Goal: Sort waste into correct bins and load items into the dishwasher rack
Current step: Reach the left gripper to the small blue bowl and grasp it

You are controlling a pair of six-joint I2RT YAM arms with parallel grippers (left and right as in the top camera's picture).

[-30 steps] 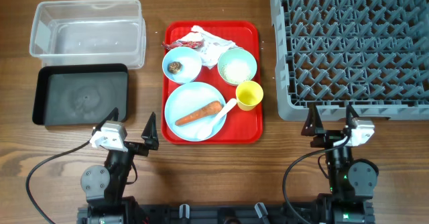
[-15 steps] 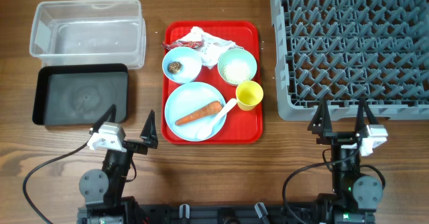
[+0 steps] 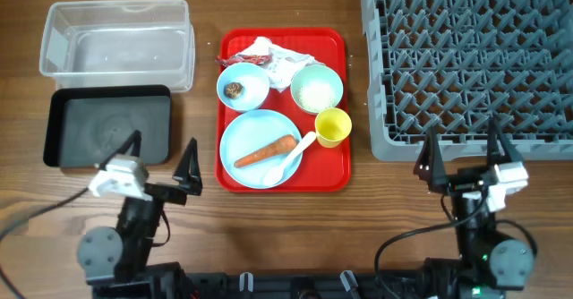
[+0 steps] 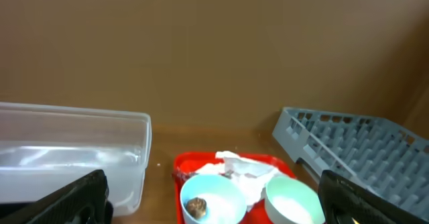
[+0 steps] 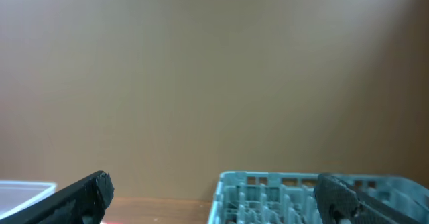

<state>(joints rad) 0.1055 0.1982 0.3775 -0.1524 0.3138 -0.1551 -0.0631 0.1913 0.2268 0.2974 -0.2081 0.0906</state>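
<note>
Your left gripper: jaws spread wide, nothing between them, fingers pointing ahead | your right gripper: jaws just as wide, holding nothing, well apart from the left.

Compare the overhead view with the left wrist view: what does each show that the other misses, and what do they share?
Only the overhead view shows the whole black tray, the plate with the carrot, the spoon, the yellow cup and the right claw. Only the left wrist view shows the brown wall in the background. Both show the clear tub, the red tray, the napkins, the blue bowl holding a brown lump, the green bowl of rice, the grey rack and the open left claw.
</note>
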